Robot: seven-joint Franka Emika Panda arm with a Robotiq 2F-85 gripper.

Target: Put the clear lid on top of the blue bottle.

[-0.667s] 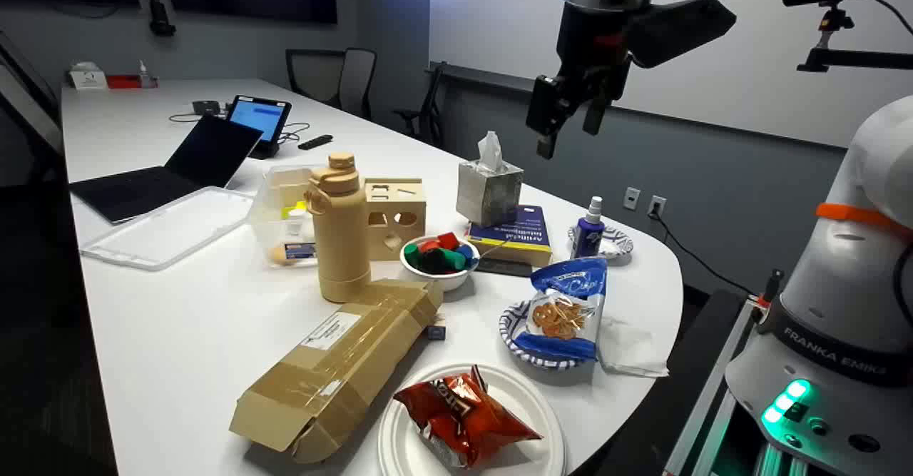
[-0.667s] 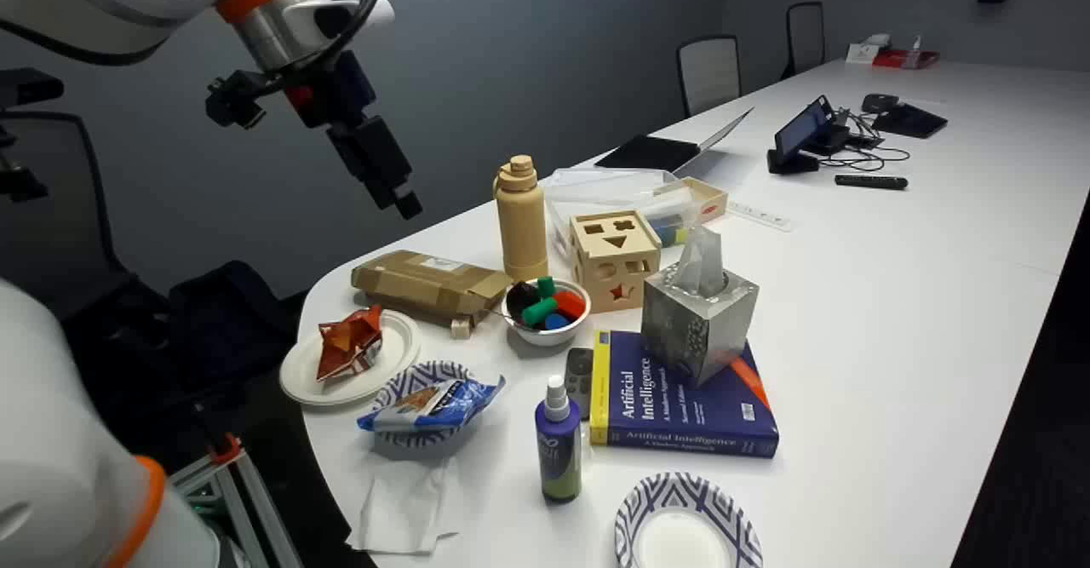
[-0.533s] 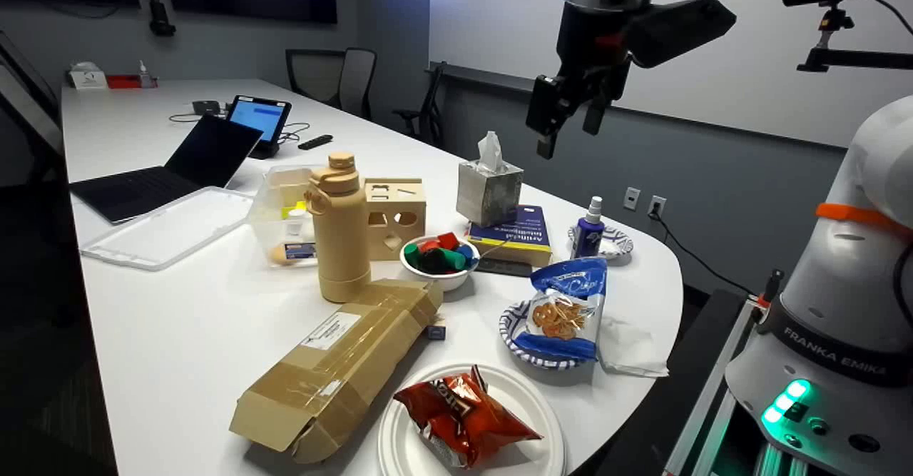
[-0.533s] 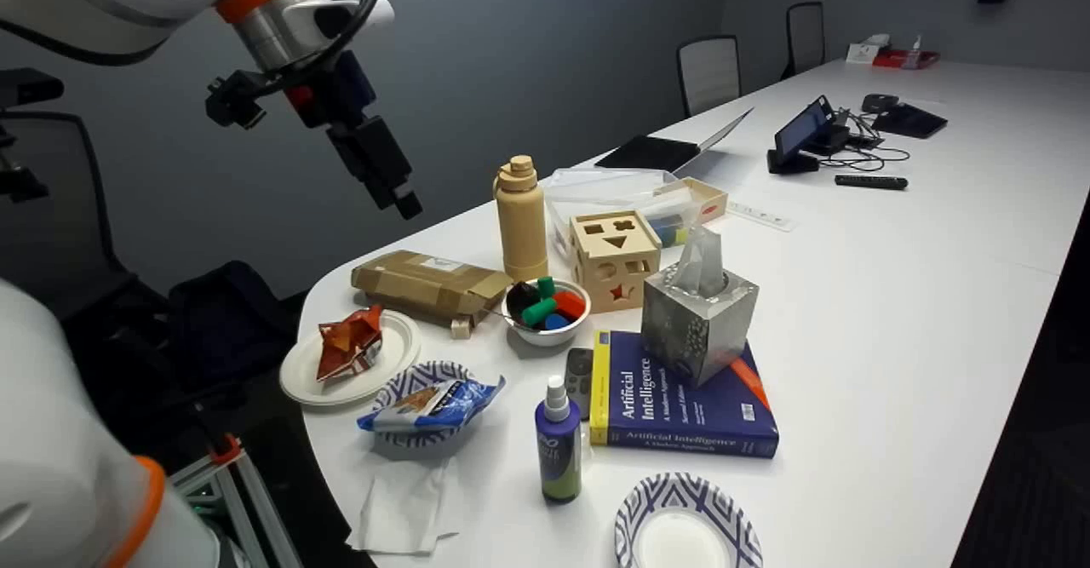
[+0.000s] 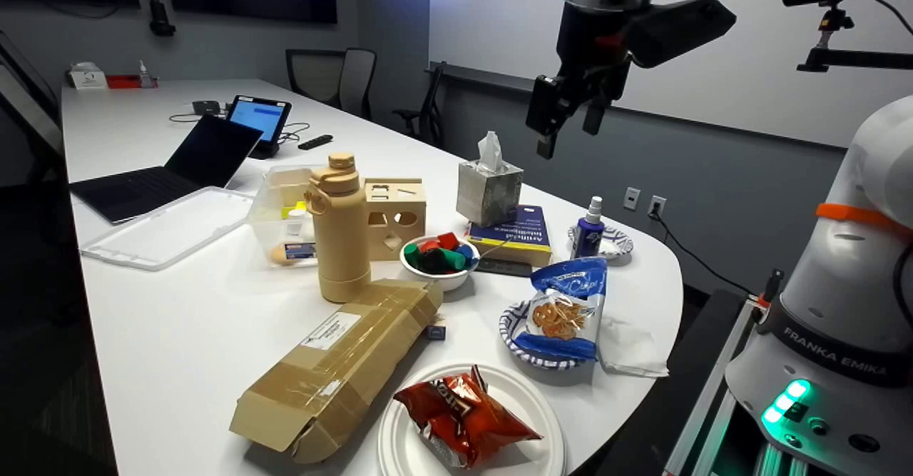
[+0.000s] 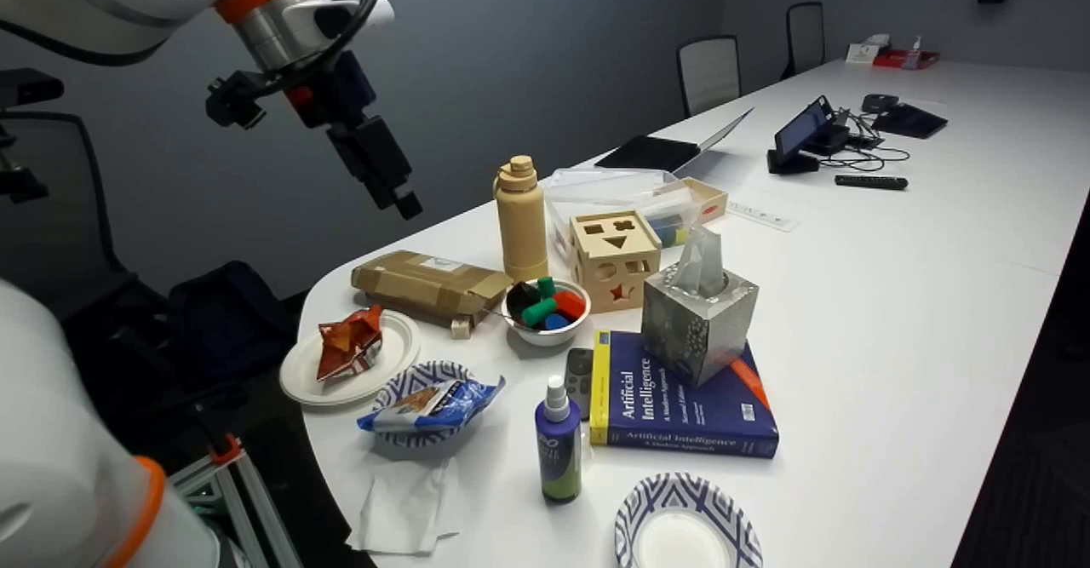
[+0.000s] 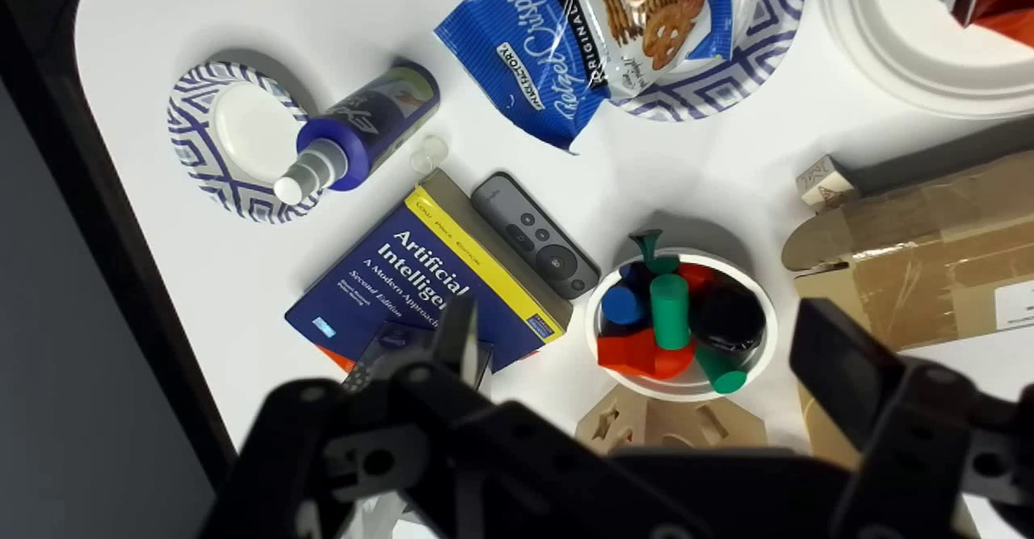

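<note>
The end effector (image 7: pixel 650 353) hangs above the table (image 6: pixel 851 355), jaws apart, empty; the lid (image 7: pixel 431 152) sits between bottle (image 7: pixel 376 123) and book (image 7: pixel 420 268); coming down there so wide could topple the bottle or strike the book; being clear, the lid may be misjudged.

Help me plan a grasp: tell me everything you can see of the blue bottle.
The blue bottle stands upright on the white table near the book: a slim purple-blue cylinder, seemingly plastic. Its label shows pale lettering and green lower down; on top is a stepped white spray nozzle, uncovered. What looks like the small clear lid sits close beside it, apparently without contact. Only the table visibly touches it.
</note>
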